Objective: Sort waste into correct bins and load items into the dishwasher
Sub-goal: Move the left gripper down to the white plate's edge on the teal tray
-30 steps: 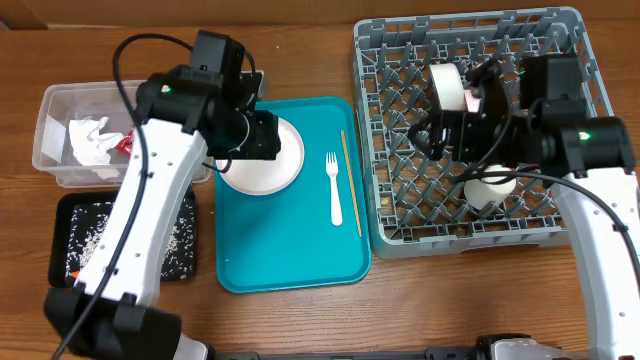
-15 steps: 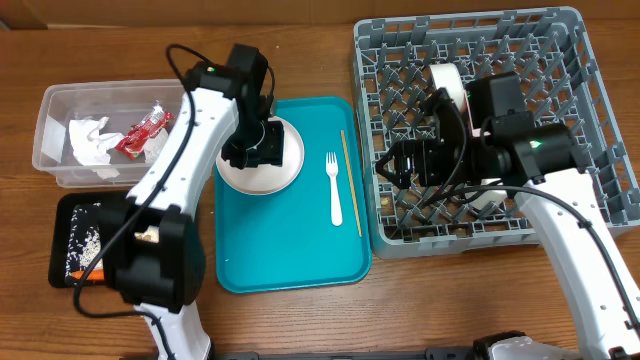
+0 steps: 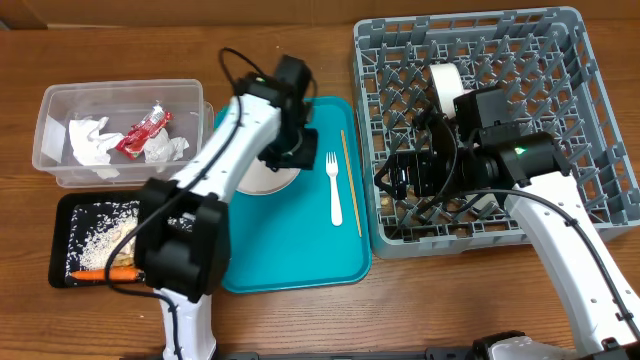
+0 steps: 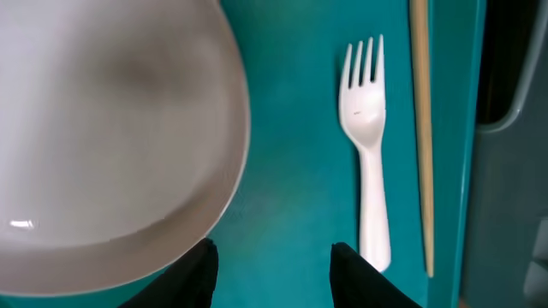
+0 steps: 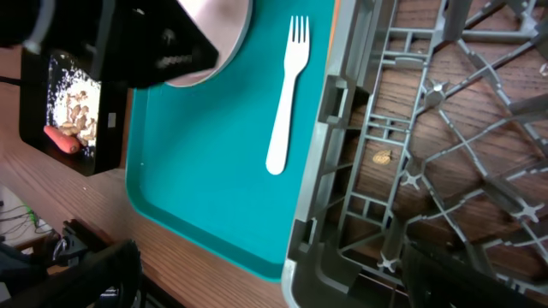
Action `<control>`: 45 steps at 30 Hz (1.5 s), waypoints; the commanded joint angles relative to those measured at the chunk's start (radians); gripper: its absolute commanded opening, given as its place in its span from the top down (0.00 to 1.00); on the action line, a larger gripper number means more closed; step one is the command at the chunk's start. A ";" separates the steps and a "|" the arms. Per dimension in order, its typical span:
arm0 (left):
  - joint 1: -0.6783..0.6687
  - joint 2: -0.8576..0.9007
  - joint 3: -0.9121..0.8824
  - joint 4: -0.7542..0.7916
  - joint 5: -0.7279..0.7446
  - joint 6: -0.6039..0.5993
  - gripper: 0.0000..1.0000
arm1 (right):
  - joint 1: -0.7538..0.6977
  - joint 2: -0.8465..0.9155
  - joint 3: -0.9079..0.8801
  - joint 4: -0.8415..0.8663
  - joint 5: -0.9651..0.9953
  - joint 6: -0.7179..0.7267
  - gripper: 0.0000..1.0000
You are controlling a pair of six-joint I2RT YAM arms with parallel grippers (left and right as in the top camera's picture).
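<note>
The white plate (image 4: 111,128) lies at the far left of the teal tray (image 4: 291,188). The white fork (image 4: 370,162) lies to its right, tines pointing away. The thin chopstick (image 4: 421,128) lies just beside the fork, along the tray's right rim.

The left arm reaches up from the table's near edge over the black tray (image 3: 62,215). It folds at the elbow and points its wrist straight down at the plate's right edge. The left gripper (image 4: 274,274) hangs with its fingers apart, only bare tray between them, gripping nothing.

The right arm stretches leftward, low over the left side of the grey dish rack (image 3: 560,60). The right gripper (image 5: 278,275) is spread wide and empty.

A white bowl (image 3: 447,85) stands in the rack. The clear tub (image 3: 60,100) holds napkins (image 3: 88,140) and the red wrapper (image 3: 140,130). Rice (image 3: 105,235) and the carrot (image 3: 110,272) lie in the black tray.
</note>
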 commanded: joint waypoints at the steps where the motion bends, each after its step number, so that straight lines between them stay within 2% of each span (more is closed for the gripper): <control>1: -0.016 0.042 -0.010 0.010 -0.076 -0.014 0.54 | 0.006 0.004 -0.004 0.003 0.004 -0.006 0.00; 19: -0.025 0.103 -0.017 0.055 -0.114 -0.022 0.54 | 0.006 0.004 -0.004 0.003 0.005 -0.006 0.00; 25: -0.035 0.105 -0.037 0.070 -0.110 -0.022 0.64 | 0.006 0.004 -0.004 0.004 0.010 -0.006 0.00; 33: -0.035 0.106 -0.040 0.089 -0.121 -0.022 0.62 | 0.006 0.004 -0.004 0.004 0.012 -0.006 0.00; 41: -0.035 0.106 -0.072 0.113 -0.117 -0.041 0.66 | 0.006 0.004 -0.004 0.004 0.019 -0.006 0.00; 45: -0.035 0.106 -0.074 0.119 -0.100 -0.043 0.77 | 0.006 0.004 -0.004 0.004 0.032 -0.006 0.00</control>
